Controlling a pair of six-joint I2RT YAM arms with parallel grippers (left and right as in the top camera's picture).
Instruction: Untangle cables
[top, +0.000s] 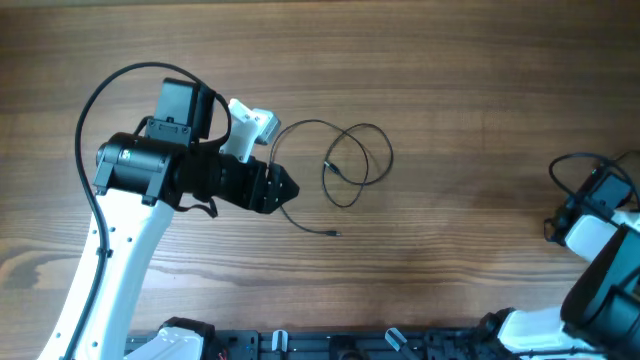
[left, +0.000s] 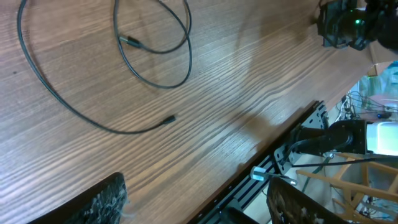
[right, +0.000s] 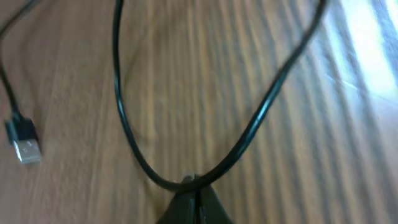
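Note:
One thin black cable (top: 352, 160) lies in loose loops on the wooden table at centre, and one plug end (top: 333, 233) trails toward the front. In the left wrist view these loops (left: 155, 50) and the plug end (left: 168, 118) lie ahead of my left gripper (left: 199, 208). It is open, with nothing between its fingers (left: 102, 199). From overhead the left gripper (top: 285, 188) hovers just left of the loops. My right gripper (right: 194, 186) is shut on a second black cable (right: 261, 118), pinched at the fingertips. That cable's USB plug (right: 22, 142) lies to the left. The right gripper (top: 553, 226) sits at the far right.
A black rail (top: 330, 345) runs along the table's front edge, also seen in the left wrist view as the rail (left: 280, 162). The left arm's own thick cable (top: 100, 100) arcs over the table's left side. Beyond the table edge there is clutter (left: 373, 124).

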